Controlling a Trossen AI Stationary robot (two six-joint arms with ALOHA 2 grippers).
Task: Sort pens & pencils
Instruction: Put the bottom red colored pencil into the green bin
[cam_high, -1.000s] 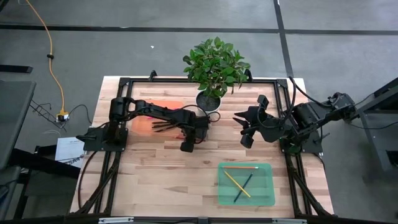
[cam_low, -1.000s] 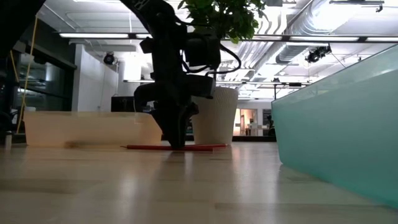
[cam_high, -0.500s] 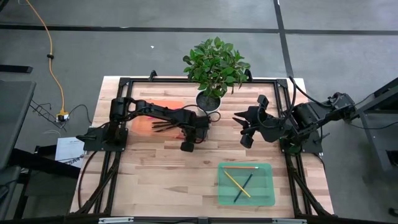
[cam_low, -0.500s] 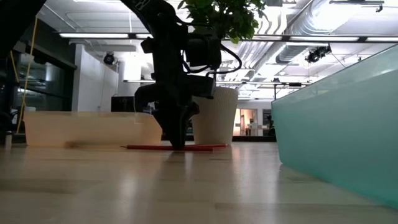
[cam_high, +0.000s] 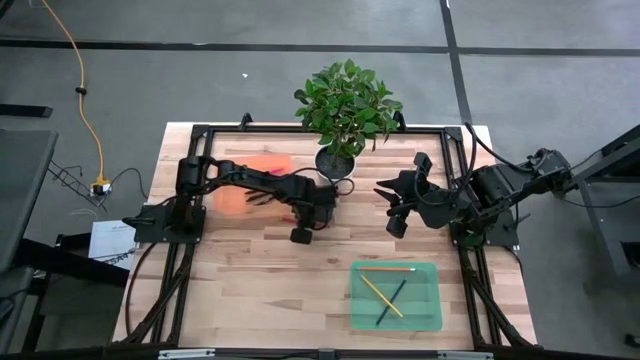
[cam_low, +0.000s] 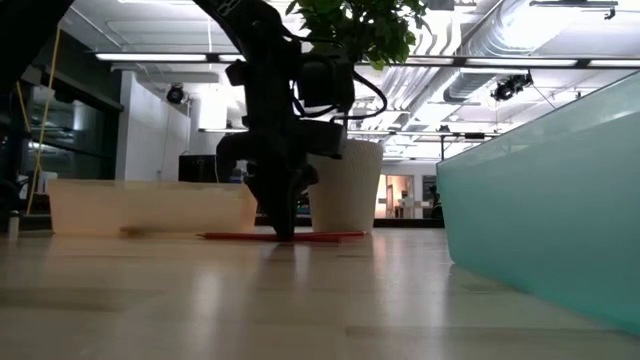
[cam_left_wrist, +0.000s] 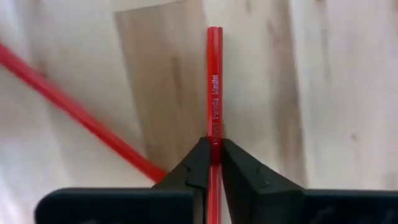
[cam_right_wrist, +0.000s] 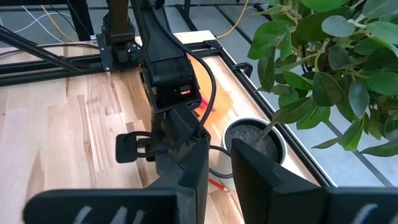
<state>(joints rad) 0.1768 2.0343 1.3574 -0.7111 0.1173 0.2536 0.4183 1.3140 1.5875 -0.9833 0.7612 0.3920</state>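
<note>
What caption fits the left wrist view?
Left gripper fingers closed on a thin red pencil lying on the pale wooden table.

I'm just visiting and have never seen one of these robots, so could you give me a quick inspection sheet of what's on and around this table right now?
Surface: wooden table in a black frame.
Job's things: red pencil lying on the wood, a second red one crossing beside it; green tray holding three pencils; orange tray with dark sticks, partly under the left arm.
Clutter: potted plant at the far edge.
Grippers: left gripper down at the table, closed on the red pencil; right gripper waits above the table, right of the plant.
Cables: yellow cable on the floor, left.
Surroundings: grey floor; papers left of the table.
</note>
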